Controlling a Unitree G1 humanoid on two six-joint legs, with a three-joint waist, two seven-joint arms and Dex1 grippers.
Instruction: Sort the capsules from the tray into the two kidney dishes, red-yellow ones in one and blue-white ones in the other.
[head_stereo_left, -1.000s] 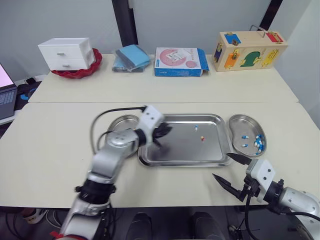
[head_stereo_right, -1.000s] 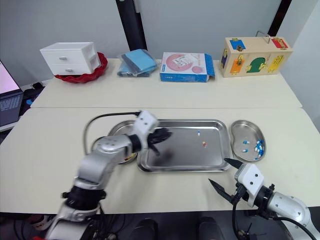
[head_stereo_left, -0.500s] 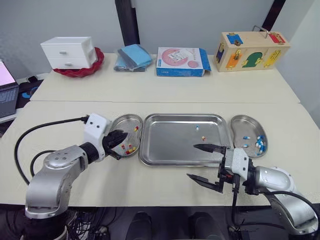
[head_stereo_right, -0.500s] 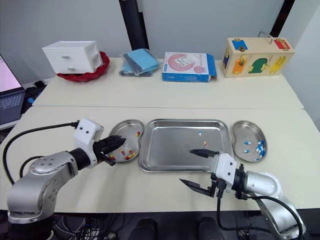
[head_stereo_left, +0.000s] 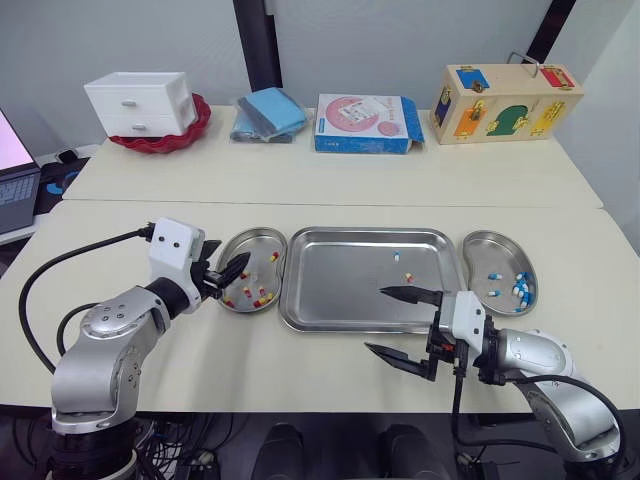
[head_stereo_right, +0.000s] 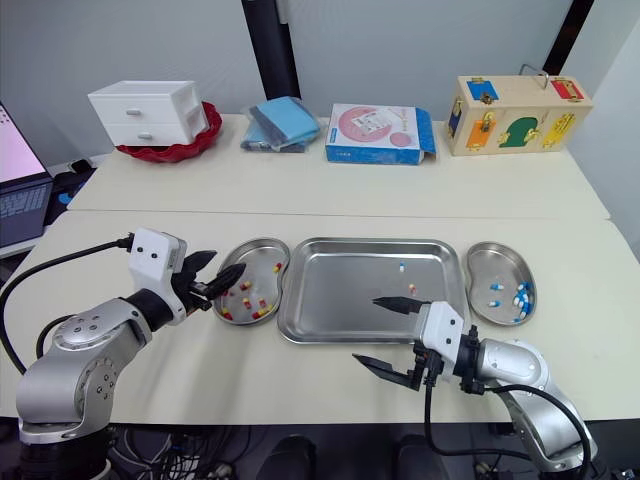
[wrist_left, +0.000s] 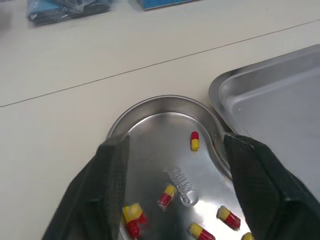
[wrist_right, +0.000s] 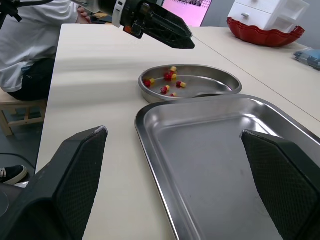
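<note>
Left eye view gives us two capsules in the tray (head_stereo_left: 340, 280): one blue-white capsule (head_stereo_left: 396, 256) near the far rim and one red-yellow capsule (head_stereo_left: 407, 277) just nearer to us. Our right pincer (head_stereo_left: 375, 319) hovers wide open and empty at the tray's near edge. Our left pincer (head_stereo_left: 230, 276) hangs open and empty over the left dish (head_stereo_left: 240, 238), which holds about nine red-yellow ones. We count roughly nine blue-white in the right dish (head_stereo_left: 480, 245), though they bunch. We judge the next grab wants fingers low on the steel, closing gently across the capsule's short side so it cannot roll away
</note>
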